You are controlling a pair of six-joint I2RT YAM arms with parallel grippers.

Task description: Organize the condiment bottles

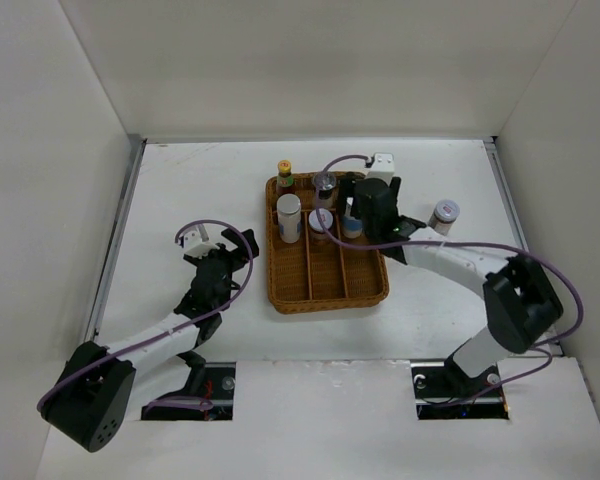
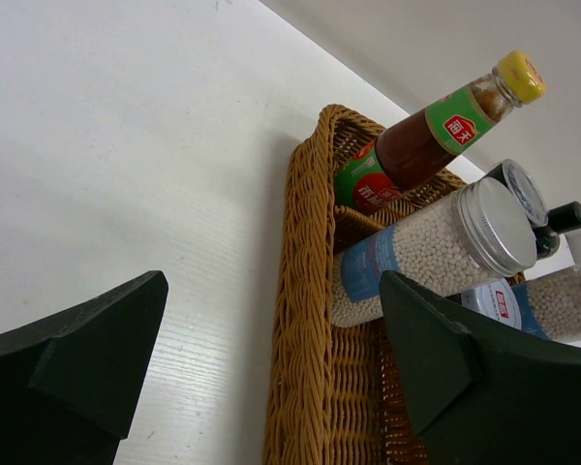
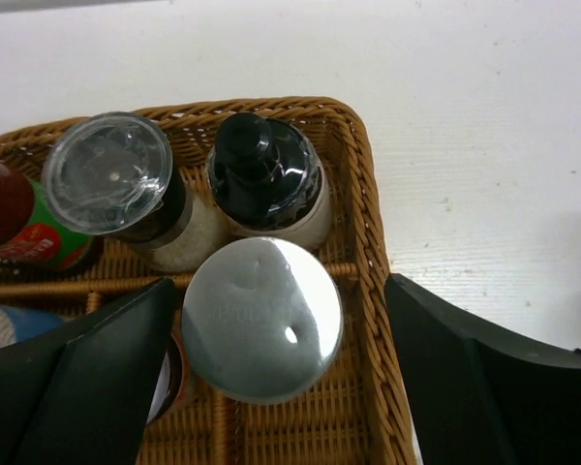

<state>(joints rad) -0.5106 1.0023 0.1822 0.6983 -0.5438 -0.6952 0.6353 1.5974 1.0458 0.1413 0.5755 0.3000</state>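
Observation:
The brown wicker tray (image 1: 370, 285) holds several condiment bottles at its far end. Among them are a red sauce bottle with a yellow cap (image 1: 285, 172), a clear-lidded jar (image 1: 324, 182) and a white-lidded jar (image 1: 289, 215). My right gripper (image 1: 356, 220) hangs open over the tray's back right compartment. In the right wrist view its jaws (image 3: 281, 284) straddle a silver-lidded jar (image 3: 261, 318), just in front of the black-capped bottle (image 3: 266, 179). One silver-lidded jar (image 1: 444, 213) stands on the table right of the tray. My left gripper (image 1: 236, 252) is open and empty, left of the tray.
In the left wrist view the tray's left rim (image 2: 305, 291) lies between my open fingers, with the sauce bottle (image 2: 416, 145) and a bead-filled jar (image 2: 445, 247) beyond. White walls enclose the table on three sides. The tray's near compartments (image 1: 325, 275) hold nothing at their near ends.

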